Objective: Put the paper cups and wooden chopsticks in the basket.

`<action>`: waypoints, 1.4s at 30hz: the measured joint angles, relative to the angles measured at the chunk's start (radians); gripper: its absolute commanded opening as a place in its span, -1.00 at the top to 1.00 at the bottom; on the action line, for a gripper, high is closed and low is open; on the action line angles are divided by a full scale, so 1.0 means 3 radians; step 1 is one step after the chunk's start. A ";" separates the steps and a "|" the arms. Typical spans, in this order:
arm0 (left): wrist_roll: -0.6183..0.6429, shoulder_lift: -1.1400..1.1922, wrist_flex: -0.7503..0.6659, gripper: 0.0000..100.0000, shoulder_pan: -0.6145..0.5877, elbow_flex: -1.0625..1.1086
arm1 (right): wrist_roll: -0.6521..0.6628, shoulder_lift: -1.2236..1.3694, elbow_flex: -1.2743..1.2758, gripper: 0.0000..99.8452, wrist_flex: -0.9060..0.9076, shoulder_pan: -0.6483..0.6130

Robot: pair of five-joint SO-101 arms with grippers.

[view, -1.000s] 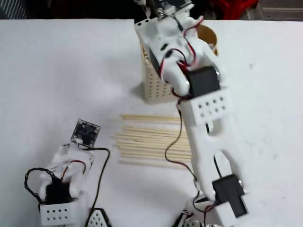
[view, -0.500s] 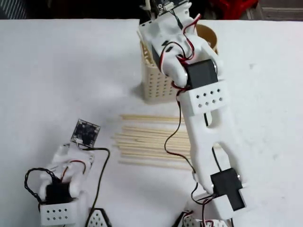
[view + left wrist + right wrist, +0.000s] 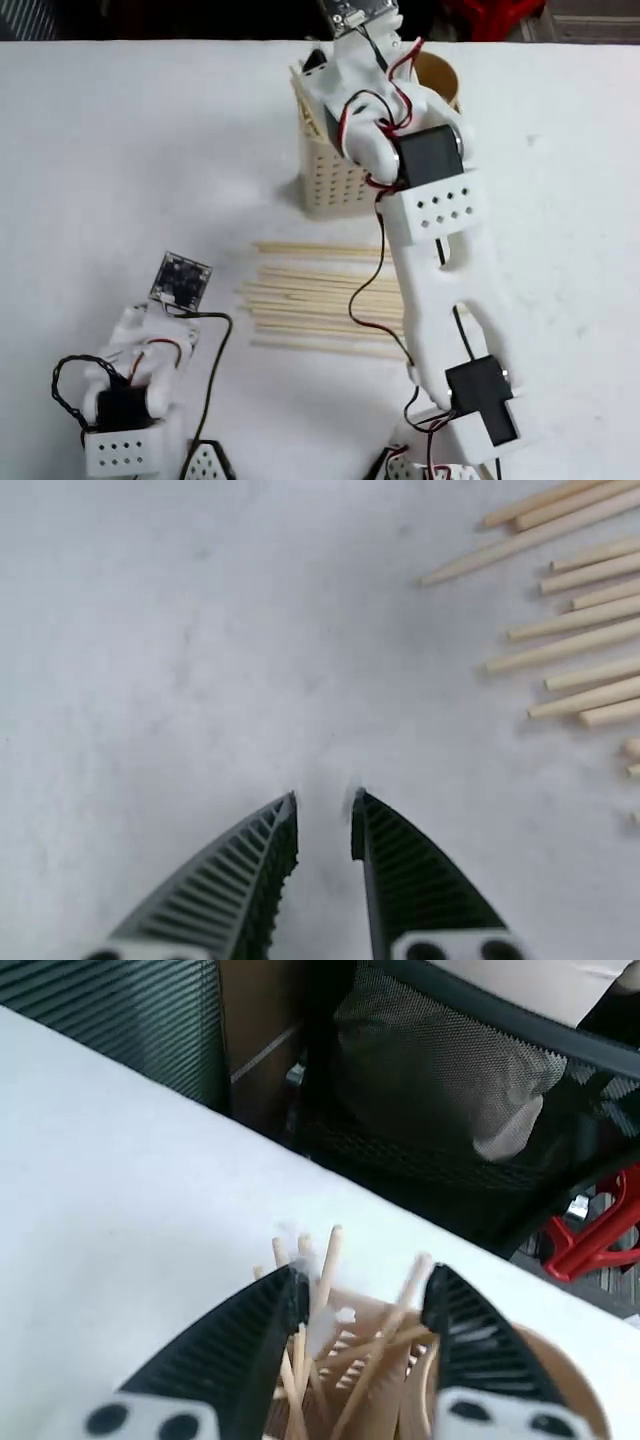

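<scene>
Hovering over the basket (image 3: 330, 185) at the table's (image 3: 150, 150) far edge, right gripper (image 3: 365, 1285) has jaws spread wide, gripping nothing; several chopsticks (image 3: 325, 1260) stand upright in the basket below it; paper cup (image 3: 445, 75) is at the basket's right side, touching or inside, can't tell which; loose chopsticks (image 3: 320, 300) lie flat in a pile back toward the arm bases, long axes side to side; left gripper (image 3: 325, 800), jaws slightly parted and empty over bare table, looks nearer their ends; likely next pick.
</scene>
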 measured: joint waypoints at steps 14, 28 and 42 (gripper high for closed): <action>0.0000 0.0000 0.0000 0.78 0.0000 0.0000 | 0.0123 -0.1079 0.0020 0.95 0.1984 -0.0005; 0.0000 0.0000 0.0000 0.78 0.0000 0.0000 | 0.1233 -0.1233 0.2440 0.94 0.1381 -0.0225; 0.0000 0.0000 0.0000 0.78 0.0000 0.0000 | 0.1580 -0.1171 0.4281 0.76 -0.0174 -0.0987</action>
